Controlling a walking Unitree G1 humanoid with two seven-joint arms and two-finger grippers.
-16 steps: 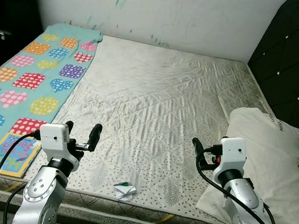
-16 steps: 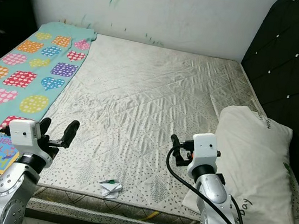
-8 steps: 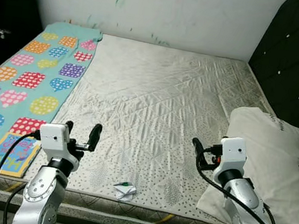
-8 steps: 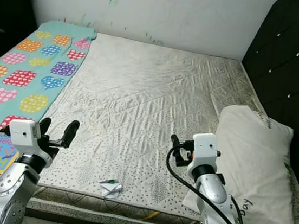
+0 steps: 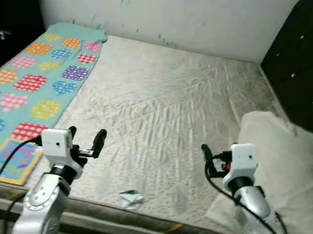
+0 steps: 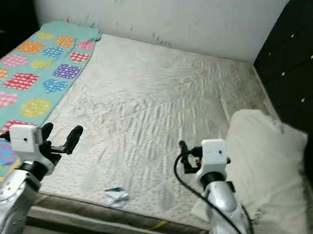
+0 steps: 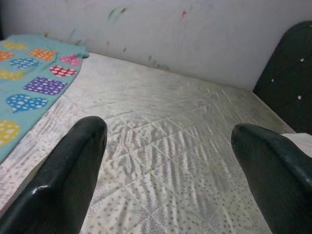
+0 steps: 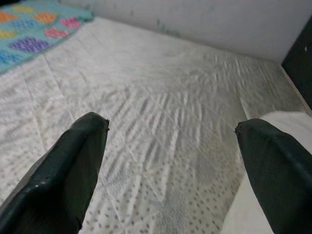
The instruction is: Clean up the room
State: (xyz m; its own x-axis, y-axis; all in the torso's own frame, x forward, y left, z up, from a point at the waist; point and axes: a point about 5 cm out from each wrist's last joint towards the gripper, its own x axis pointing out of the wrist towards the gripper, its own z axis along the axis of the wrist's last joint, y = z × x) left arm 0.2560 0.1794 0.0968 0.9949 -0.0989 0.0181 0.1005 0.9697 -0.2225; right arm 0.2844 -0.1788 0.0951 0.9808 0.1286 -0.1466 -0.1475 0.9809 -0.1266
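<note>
**Over the bed edge: nothing's moved, cleanup not started**

Same as a second ago, just blurrier. Left gripper [image 5: 86, 137] and right gripper [image 8: 170, 161] hover spread wide, holding nothing. Crumpled paper [image 5: 131, 198] sits between them by the mattress [image 5: 165, 95] edge, untouched.

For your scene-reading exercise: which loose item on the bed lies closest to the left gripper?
The colourful book, on the teal blanket's near corner beside the left gripper; the crumpled paper lies farther.
</note>
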